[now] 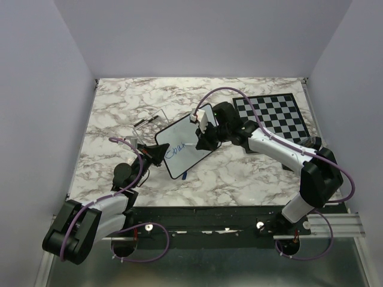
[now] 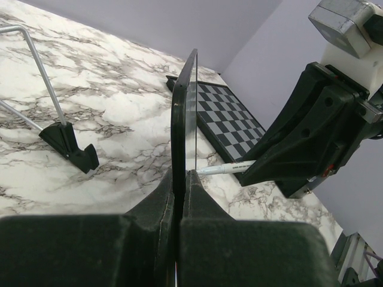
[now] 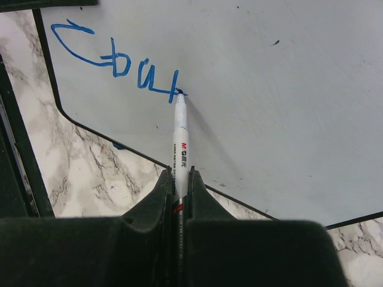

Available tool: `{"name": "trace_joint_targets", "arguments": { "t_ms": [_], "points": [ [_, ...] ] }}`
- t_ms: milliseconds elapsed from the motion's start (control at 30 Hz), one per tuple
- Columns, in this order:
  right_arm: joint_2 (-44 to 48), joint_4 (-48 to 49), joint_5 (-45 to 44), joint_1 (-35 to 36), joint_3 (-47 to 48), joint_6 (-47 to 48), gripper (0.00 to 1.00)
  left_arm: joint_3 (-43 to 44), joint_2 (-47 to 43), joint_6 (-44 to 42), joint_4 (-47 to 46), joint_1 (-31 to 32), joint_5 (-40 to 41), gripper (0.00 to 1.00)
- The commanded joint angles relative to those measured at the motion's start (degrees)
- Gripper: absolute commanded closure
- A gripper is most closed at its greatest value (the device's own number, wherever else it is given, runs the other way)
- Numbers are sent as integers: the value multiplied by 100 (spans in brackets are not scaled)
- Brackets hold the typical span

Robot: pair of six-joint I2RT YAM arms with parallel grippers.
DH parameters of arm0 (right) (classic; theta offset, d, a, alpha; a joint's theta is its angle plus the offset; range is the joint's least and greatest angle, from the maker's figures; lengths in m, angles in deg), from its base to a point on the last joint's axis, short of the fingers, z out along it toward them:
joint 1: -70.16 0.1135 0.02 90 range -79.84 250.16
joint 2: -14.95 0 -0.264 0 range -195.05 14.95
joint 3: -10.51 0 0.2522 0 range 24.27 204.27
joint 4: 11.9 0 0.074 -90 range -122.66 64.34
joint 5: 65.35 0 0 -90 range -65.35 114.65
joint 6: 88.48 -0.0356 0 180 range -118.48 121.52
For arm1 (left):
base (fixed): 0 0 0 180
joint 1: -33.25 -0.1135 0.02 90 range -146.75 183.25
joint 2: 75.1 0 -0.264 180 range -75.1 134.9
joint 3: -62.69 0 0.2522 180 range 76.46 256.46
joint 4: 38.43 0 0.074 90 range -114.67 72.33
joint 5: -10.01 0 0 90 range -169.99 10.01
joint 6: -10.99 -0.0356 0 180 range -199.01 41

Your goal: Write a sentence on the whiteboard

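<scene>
The whiteboard (image 1: 190, 133) is tilted up off the marble table, and my left gripper (image 1: 157, 154) is shut on its lower left edge. In the left wrist view the whiteboard (image 2: 182, 113) stands edge-on between the fingers of the left gripper (image 2: 179, 174). My right gripper (image 3: 179, 172) is shut on a white marker (image 3: 179, 134) whose tip touches the whiteboard (image 3: 269, 78). The sentence (image 3: 114, 60) is a few blue letters ending at the marker tip; from above the sentence (image 1: 175, 150) sits near the left gripper. The right gripper (image 1: 201, 142) hovers over the board's middle.
A black-and-white chessboard (image 1: 272, 113) lies at the back right, behind the right arm. A wire stand with black feet (image 1: 149, 119) sits left of the board; its foot (image 2: 69, 143) shows in the left wrist view. A small blue object (image 1: 184, 176) lies by the board's near edge.
</scene>
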Motion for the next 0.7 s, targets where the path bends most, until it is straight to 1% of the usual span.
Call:
{"name": "trace_joint_targets", "arguments": {
  "t_ms": [0,100,300,667],
  "points": [
    [97,146,-283,-54,38,-126,99,-129,-90,-208,28,43,-266,100],
    [255,155,-37,-63,-58,-91,99,-129,-90,-208,20,52,-266,100],
    [422,226,-98,-116,-172,-187,100,-138,-98,-208,20,52,-258,100],
    [159,217,-203,-142,-261,-249,99,-156,-107,-199,2,52,-258,100]
  ]
}}
